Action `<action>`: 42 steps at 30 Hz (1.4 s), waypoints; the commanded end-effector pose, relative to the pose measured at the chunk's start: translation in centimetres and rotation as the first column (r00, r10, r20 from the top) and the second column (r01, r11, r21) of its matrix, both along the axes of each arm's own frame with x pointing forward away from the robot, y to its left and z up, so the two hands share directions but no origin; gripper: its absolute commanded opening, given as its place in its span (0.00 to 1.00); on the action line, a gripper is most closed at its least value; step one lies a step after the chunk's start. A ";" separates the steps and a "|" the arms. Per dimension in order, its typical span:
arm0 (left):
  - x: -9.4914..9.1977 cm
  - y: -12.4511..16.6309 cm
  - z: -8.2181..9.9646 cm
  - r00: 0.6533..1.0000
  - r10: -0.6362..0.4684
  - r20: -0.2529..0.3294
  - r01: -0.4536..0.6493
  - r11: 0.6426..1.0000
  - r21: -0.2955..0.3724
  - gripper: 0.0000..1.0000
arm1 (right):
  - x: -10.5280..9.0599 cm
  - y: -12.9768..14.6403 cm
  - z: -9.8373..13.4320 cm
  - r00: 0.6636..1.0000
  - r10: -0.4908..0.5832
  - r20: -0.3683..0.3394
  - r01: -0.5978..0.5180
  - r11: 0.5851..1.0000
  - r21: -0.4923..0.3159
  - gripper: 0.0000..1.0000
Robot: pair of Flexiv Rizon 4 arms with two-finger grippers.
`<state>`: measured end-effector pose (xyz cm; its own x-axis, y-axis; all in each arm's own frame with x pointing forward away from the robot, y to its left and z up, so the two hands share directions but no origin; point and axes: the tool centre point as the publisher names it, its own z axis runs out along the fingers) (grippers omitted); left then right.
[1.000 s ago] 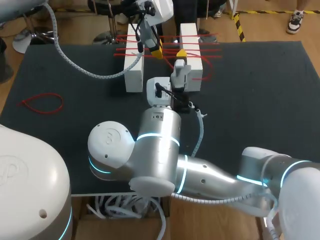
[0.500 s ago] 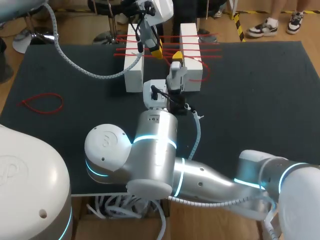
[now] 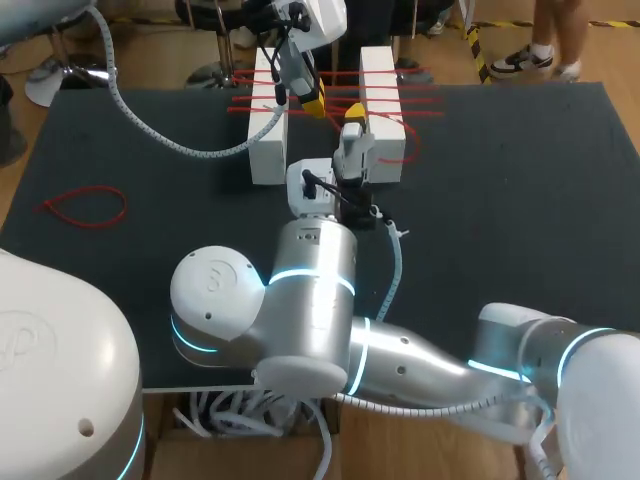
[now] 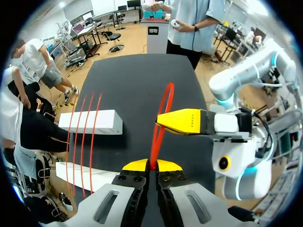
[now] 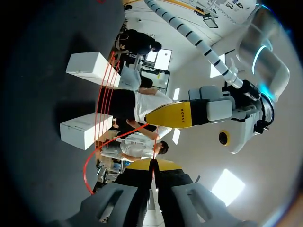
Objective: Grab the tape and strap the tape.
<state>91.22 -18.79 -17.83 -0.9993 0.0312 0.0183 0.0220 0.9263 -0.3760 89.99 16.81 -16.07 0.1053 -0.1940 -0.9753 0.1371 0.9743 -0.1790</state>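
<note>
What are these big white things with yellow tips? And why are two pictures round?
They are two robot arms at a dark table. One picture looks down from above. Each round one comes from a camera on an arm's wrist. The yellow tips belong to each arm's gripper, its pinching part. The left gripper and the right gripper are each shut on a thin red strap. On the table stand two white blocks with more straps laid across them. A red loop lies off to one side.
</note>
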 end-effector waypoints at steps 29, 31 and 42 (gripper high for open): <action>0.0 -0.1 0.1 1.000 0.001 -0.001 -0.001 1.000 0.005 0.00 | 0.4 0.9 -0.4 1.000 0.002 -0.015 -0.002 1.000 -0.023 0.00; 0.0 -0.1 0.1 1.000 0.001 -0.001 -0.001 1.000 0.005 0.00 | 0.4 1.1 -0.2 1.000 0.002 -0.018 -0.002 1.000 -0.019 0.00; 0.0 -0.1 0.1 1.000 0.001 -0.001 -0.001 1.000 0.005 0.00 | 0.5 0.9 0.6 0.999 0.014 -0.031 -0.015 1.000 -0.013 0.00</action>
<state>91.23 -18.78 -17.84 -0.9993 0.0312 0.0185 0.0219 0.9265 -0.3758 90.42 18.09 -16.13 0.0904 -0.2028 -0.9750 0.1238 0.9737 -0.1911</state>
